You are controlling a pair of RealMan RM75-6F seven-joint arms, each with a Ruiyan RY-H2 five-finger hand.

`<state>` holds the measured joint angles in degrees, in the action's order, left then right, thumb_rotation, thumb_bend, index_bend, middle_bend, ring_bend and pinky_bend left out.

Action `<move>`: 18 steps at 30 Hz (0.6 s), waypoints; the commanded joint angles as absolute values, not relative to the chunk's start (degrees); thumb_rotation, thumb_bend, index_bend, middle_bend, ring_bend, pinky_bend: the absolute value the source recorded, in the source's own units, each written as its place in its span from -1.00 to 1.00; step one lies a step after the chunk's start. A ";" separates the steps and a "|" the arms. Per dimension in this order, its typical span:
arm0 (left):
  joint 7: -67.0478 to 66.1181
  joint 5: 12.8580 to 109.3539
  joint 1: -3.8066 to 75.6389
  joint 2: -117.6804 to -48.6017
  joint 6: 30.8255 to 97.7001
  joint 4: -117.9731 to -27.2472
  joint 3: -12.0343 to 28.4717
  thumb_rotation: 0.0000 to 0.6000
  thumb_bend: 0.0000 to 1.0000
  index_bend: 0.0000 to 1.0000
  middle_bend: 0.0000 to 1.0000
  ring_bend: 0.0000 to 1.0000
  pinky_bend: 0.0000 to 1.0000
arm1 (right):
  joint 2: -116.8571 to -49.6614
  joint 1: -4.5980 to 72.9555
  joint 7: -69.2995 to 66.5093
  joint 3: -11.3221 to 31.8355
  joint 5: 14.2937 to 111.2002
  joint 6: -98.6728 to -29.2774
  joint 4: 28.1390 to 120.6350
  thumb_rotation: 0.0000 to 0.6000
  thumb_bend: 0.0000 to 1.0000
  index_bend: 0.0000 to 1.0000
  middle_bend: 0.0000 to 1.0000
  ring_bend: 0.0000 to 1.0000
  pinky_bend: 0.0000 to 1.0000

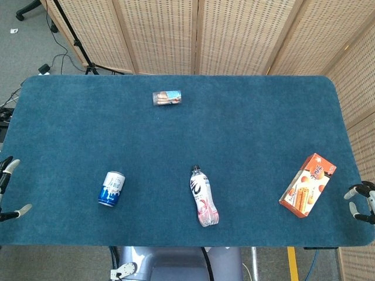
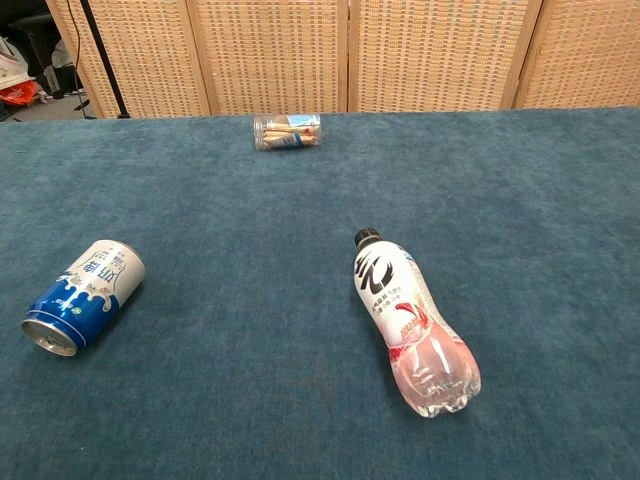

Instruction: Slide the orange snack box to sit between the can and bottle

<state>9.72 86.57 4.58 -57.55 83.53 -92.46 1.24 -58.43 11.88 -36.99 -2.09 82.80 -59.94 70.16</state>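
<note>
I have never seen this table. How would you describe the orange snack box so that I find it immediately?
Look at the blue table in the head view and go to its near right corner. The orange snack box lies flat there, apart from the right hand at the edge. It is the only flat rectangular thing; the bottle, the can and the small clear container are all rounded.
</note>
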 commanded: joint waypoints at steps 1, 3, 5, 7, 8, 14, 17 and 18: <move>9.93 86.51 4.55 -57.50 83.55 -92.36 1.24 1.00 -1.00 -1.00 -1.00 -1.00 -1.00 | -57.68 12.87 -35.46 -2.36 82.76 -57.88 71.32 1.00 0.27 0.01 -0.22 -0.57 -0.48; 10.17 86.47 4.58 -57.45 83.46 -92.26 1.24 1.00 -1.00 -1.00 -1.00 -1.00 -1.00 | -57.37 13.48 -34.43 -2.24 82.19 -56.46 71.94 1.00 0.36 0.04 -0.17 -0.52 -0.40; 10.42 86.42 4.61 -57.39 83.37 -92.13 1.24 1.00 -1.00 -1.00 -1.00 -1.00 -1.00 | -57.34 13.87 -33.04 -2.06 81.52 -55.49 72.47 1.00 0.47 0.06 -0.15 -0.50 -0.37; 10.64 86.36 4.64 -57.34 83.32 -92.06 1.27 1.00 -1.00 -1.00 -1.00 -1.00 -1.00 | -57.41 14.28 -31.63 -1.99 81.10 -54.58 73.02 1.00 0.53 0.06 -0.14 -0.49 -0.37; 10.73 86.32 4.64 -57.29 83.32 -92.02 1.29 1.00 -1.00 -1.00 -1.00 -1.00 -1.00 | -57.45 14.52 -30.84 -1.96 80.85 -54.04 73.32 1.00 0.54 0.06 -0.14 -0.49 -0.37; 10.76 86.35 4.72 -57.30 83.12 -91.90 1.21 1.00 -1.00 -1.00 -1.00 -1.00 -1.00 | -57.07 17.17 -25.68 -2.73 80.60 -48.59 76.29 1.00 0.55 0.08 -0.12 -0.49 -0.37; 10.88 86.28 4.71 -57.25 83.10 -91.91 1.21 1.00 -1.00 -1.00 -1.00 -1.00 -1.00 | -56.34 18.35 -22.60 -3.02 79.47 -45.70 78.52 1.00 0.62 0.11 -0.10 -0.49 -0.37; 10.96 86.22 4.70 -57.23 83.10 -91.88 1.22 1.00 -1.00 -1.00 -1.00 -1.00 -1.00 | -56.07 18.79 -21.81 -3.07 79.11 -44.75 79.35 1.00 0.64 0.12 -0.10 -0.49 -0.37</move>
